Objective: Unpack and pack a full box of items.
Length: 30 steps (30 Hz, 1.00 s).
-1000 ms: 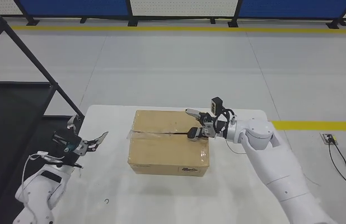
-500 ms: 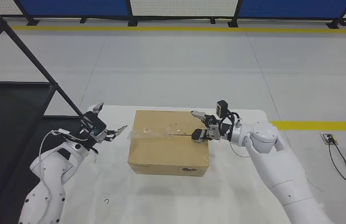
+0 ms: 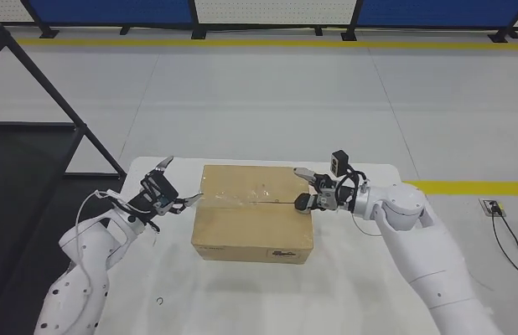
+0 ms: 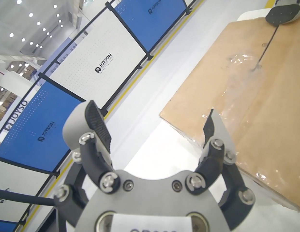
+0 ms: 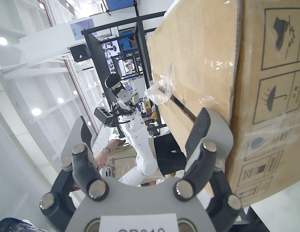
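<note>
A closed brown cardboard box (image 3: pixel 252 213) sits in the middle of the white table (image 3: pixel 343 285), the left part of its top seam covered with wrinkled clear tape (image 3: pixel 242 196). My left gripper (image 3: pixel 177 184) is open at the box's left top edge, one fingertip (image 4: pixel 210 124) over the edge of the box (image 4: pixel 256 97). My right gripper (image 3: pixel 303 188) is open at the box's right end, by the seam, one pad (image 5: pixel 198 131) against the top edge of the box (image 5: pixel 200 54). Loose tape (image 5: pixel 162 90) curls up at the seam's far end.
A black metal frame (image 3: pixel 49 92) stands left of the table. Blue and white panels (image 3: pixel 276 12) line the far side of the floor, with a yellow line (image 3: pixel 242 42) before them. A small dark ring (image 3: pixel 159 301) lies near the table's front left.
My left arm has swung in from the table's left side to the box's left top edge. My right gripper has drawn back to the right along the seam, to the box's right end.
</note>
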### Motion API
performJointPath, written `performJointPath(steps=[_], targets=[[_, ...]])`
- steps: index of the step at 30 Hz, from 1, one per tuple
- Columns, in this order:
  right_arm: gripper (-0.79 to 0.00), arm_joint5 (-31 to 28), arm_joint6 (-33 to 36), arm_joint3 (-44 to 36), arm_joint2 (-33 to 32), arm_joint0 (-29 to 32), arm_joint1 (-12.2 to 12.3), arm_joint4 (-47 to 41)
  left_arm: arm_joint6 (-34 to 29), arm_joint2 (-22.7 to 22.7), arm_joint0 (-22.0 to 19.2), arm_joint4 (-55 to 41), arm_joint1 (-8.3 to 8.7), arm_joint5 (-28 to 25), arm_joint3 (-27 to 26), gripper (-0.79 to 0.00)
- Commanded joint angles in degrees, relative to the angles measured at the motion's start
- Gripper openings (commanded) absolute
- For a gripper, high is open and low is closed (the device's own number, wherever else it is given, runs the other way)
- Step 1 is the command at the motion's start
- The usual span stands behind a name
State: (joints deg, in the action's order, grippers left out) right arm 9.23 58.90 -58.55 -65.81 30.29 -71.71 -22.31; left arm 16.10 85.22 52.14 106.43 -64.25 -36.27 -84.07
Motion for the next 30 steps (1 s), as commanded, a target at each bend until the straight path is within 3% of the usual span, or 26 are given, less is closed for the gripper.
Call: performJointPath(steps=[1, 14, 18, 24, 30], targets=[[0.0, -0.1, 0.0, 0.0, 0.0, 0.0, 0.0, 0.0, 0.0, 0.0, 0.0, -0.1, -0.01, 0.0, 0.0, 0.0], [0.0, -0.1, 0.0, 0.0, 0.0, 0.0, 0.0, 0.0, -0.5, -1.4, -0.6, 1.8, 0.19, -1.0, -1.2, 0.0], [0.0, -0.1, 0.0, 0.0, 0.0, 0.0, 0.0, 0.0, -2.0, -3.7, -4.7, 3.7, 0.3, -3.7, -0.1, 0.0], [0.0, -0.1, 0.0, 0.0, 0.0, 0.0, 0.0, 0.0, -3.4, -8.8, -11.5, 6.3, -0.05, -5.4, 5.8, 0.0], [0.0, -0.1, 0.0, 0.0, 0.0, 0.0, 0.0, 0.0, -2.4, -13.2, -15.4, 7.2, -0.52, -6.2, 11.1, 0.0]])
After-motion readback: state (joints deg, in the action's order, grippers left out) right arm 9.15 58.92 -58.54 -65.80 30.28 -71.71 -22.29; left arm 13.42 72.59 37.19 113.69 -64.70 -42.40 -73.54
